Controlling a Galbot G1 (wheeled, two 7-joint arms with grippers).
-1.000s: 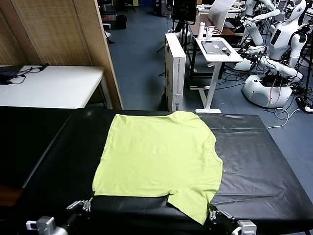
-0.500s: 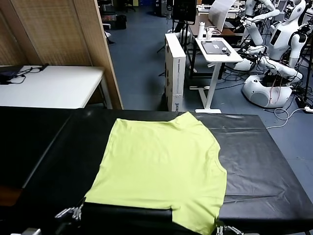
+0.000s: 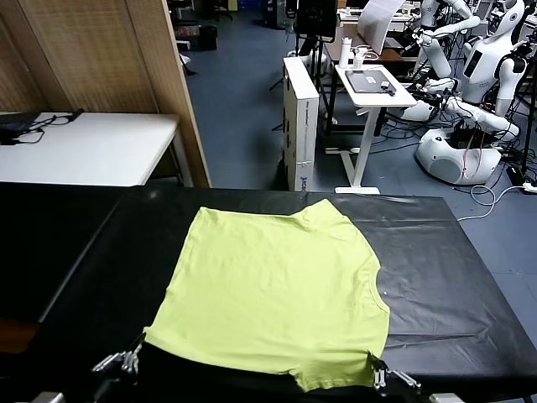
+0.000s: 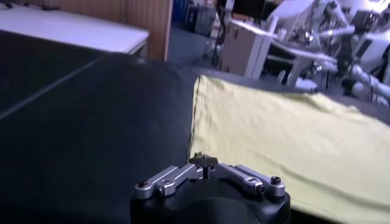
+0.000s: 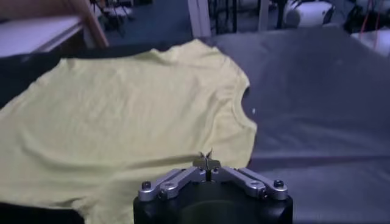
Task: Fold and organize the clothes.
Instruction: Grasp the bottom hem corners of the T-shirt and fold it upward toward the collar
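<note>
The lime yellow-green T-shirt [image 3: 268, 294] lies spread on the black table [image 3: 445, 277], hem to the left and round neck to the right. One sleeve points away from me and the other lies at the near edge. My left gripper [image 3: 131, 358] is shut on the near hem corner; in the left wrist view its tips [image 4: 203, 161] pinch the shirt's [image 4: 292, 134] corner. My right gripper [image 3: 379, 371] is shut on the near edge by the shoulder; in the right wrist view its tips [image 5: 207, 161] meet over the cloth [image 5: 134, 115].
Behind the black table stand a white table [image 3: 84, 147] at the left, a wooden partition [image 3: 109, 59], an upright white box [image 3: 300, 117] and a small white desk [image 3: 373, 84]. White robots [image 3: 470, 92] stand at the far right.
Both grippers have risen, and the shirt has slid nearer. Its near edge, which hung folded over the table's front, is now held up between them.
</note>
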